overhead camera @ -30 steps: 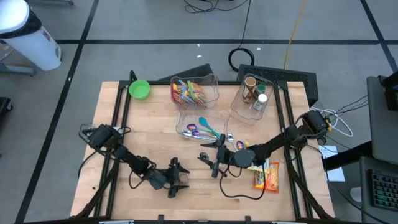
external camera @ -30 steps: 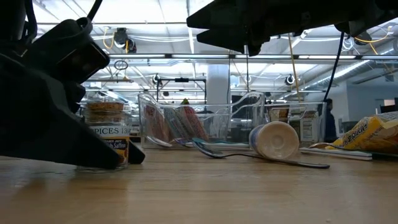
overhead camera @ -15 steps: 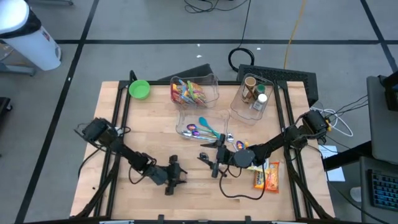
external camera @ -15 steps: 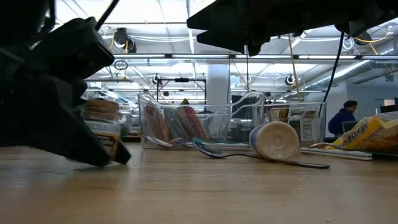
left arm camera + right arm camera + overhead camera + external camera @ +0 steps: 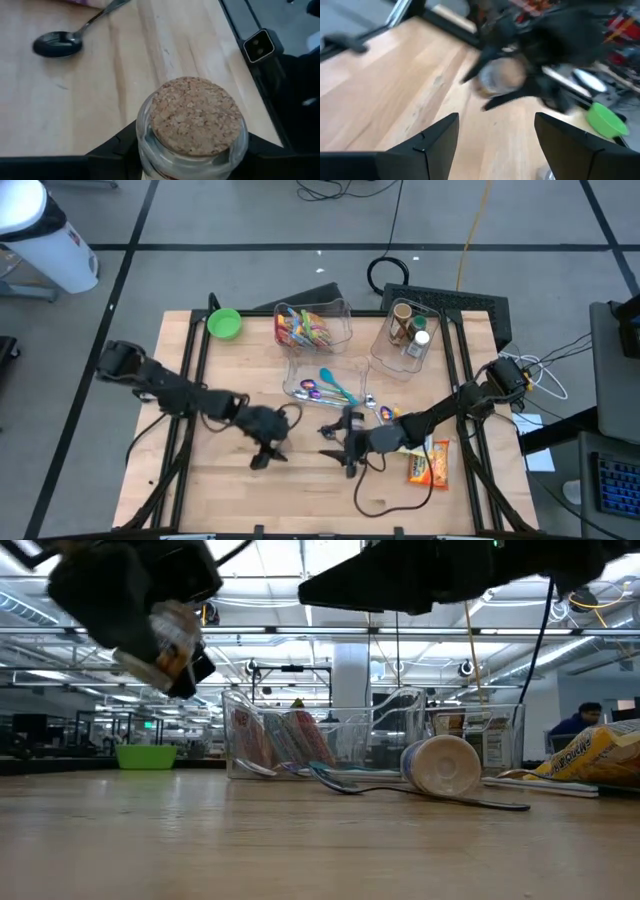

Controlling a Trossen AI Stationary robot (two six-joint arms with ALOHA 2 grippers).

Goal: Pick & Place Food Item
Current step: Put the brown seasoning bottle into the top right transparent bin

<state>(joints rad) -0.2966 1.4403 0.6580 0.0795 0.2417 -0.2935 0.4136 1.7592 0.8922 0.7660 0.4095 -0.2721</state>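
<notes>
A small glass spice jar (image 5: 195,125) with a cork lid hangs in the air above the near middle of the table. My left gripper (image 5: 264,448) is shut on it. In the low view the jar (image 5: 176,636) is tilted and well clear of the wood. My right gripper (image 5: 346,448) stands open just to the jar's right, pointing level toward it. Nothing is between its fingers (image 5: 432,142). My left gripper pinches the jar's glass wall (image 5: 144,145) just below the cork lid, one finger on each side. The fingers slant down from the table's left side. The jar is lifted clear of the table and tilted, its cork top turned toward the wrist.
At the far edge stand a green bowl (image 5: 224,323), a clear bin of snack packets (image 5: 312,326) and a clear bin of jars (image 5: 405,332). A clear tray of coloured spoons (image 5: 325,385) lies mid-table. A metal spoon (image 5: 60,44), a toppled jar and an orange snack bag (image 5: 430,464) lie to the right.
My left gripper has risen and moved toward the table's far edge, taking the spice jar with it. The jar stood upright on the wood, then tipped, and now hangs tilted, clear of the table. My right gripper has rolled on the spot.
</notes>
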